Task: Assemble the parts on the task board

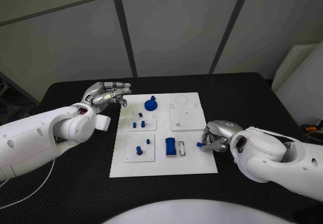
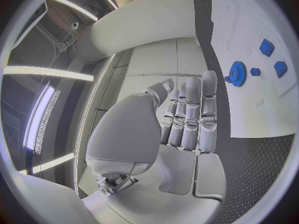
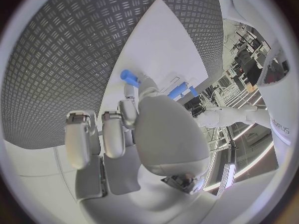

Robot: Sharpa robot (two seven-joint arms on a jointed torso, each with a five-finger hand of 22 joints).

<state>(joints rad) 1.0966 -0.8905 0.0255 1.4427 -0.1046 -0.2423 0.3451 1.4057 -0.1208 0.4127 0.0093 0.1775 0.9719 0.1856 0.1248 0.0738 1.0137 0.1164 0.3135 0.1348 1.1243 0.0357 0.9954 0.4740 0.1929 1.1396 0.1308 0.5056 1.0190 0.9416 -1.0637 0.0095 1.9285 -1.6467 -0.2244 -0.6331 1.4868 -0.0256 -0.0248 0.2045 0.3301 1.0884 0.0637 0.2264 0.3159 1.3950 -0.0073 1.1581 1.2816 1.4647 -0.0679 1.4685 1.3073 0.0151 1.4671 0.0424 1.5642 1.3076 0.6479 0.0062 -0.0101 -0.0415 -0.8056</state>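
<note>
- Parts lie spread over the task board (image 1: pixel 192 165), the white plate in the middle of the black table (image 1: pixel 256 88): a round gear-like part (image 1: pixel 152 103) near its far edge, small pegs (image 1: pixel 140 124) on a raised tile, two pegs (image 1: pixel 138 150) on the nearer tile, and a rectangular block (image 1: pixel 171 146) beside a white slot.
- Right hand (image 1: pixel 214 140) sits at the board's right edge with a small blue part (image 1: pixel 200 144) at its fingertips; the fingers look pinched on it.
- Left hand (image 1: pixel 108 94) hovers off the board's far-left corner, fingers loosely curled in, nothing in them.
- Step in hand, as I judge it: carrying that small part to its seat. Most pieces look unplaced, so the task seems early.
- Next move calls for lining the part up over its socket and lowering it straight.
- Right wrist view shows what the head view hides: the blue part (image 3: pixel 129 77) standing out beyond the fingertips (image 3: pixel 131 90), over the white board.
- Left wrist view shows the left hand's fingers (image 2: pixel 190 115) side by side and bare, with the gear-like part (image 2: pixel 237 73) beyond them.
</note>
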